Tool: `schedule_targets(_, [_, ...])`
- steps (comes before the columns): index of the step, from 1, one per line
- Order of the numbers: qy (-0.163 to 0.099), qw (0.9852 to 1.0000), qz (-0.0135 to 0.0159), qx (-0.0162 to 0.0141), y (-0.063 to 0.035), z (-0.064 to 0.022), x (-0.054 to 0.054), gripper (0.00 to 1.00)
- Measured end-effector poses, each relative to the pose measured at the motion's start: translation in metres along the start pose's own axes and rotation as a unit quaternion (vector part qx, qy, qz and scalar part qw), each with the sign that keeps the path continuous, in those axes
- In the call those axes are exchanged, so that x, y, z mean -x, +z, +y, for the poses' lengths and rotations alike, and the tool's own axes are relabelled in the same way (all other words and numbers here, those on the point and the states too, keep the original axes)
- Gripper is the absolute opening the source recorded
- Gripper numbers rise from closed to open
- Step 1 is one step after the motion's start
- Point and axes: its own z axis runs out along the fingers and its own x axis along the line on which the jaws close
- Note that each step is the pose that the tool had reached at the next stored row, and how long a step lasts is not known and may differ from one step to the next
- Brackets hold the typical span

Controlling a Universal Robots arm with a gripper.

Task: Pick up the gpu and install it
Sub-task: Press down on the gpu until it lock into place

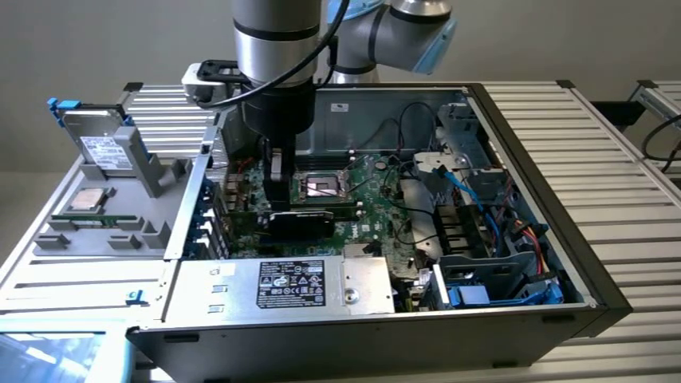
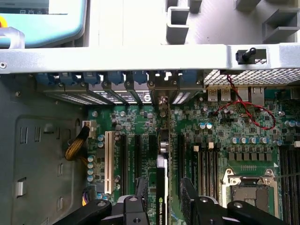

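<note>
Two fingers (image 2: 187, 199) stand wide on either side of the gpu (image 2: 161, 187) — apart from it, not clamped, by the wrist view. The card stands on edge in a motherboard (image 2: 220, 126) slot inside the open computer case (image 1: 532, 144), its bracket end toward the rear slot covers (image 2: 117, 96). Doing this well means a straight, even seat — card square to the slot, bracket flush at the rear wall.

Open computer case (image 1: 596, 295), motherboard (image 1: 372, 187) inside; grey drive (image 1: 107, 148) upright beside it.
</note>
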Motion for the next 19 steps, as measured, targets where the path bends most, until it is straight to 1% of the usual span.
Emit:
schedule_targets(6, [0.0, 1.0, 0.0, 0.0, 0.0, 0.0, 0.0, 0.42])
schedule_targets(8, [0.0, 1.0, 0.0, 0.0, 0.0, 0.0, 0.0, 0.4])
schedule_targets(10, [0.0, 1.0, 0.0, 0.0, 0.0, 0.0, 0.0, 0.27])
schedule_targets(11, [0.0, 1.0, 0.0, 0.0, 0.0, 0.0, 0.0, 0.27])
schedule_targets(13, [0.0, 1.0, 0.0, -0.0007, 0.0, 0.0, 0.0, 0.15])
schedule_targets(14, [0.0, 1.0, 0.0, -0.002, 0.0, 0.0001, 0.0, 0.15])
schedule_targets(15, [0.0, 1.0, 0.0001, -0.0062, 0.0, 0.0004, 0.0002, 0.12])
schedule_targets(17, [0.001, 0.9999, 0.0, -0.016, 0.0007, 0.0019, 0.0008, 0.12])
schedule_targets(18, [0.001, 0.9998, -0.0001, -0.0198, 0.0013, 0.003, 0.0011, 0.12])
schedule_targets(19, [0.001, 0.9998, -0.0001, -0.021, 0.0023, 0.0054, 0.0014, 0.12])
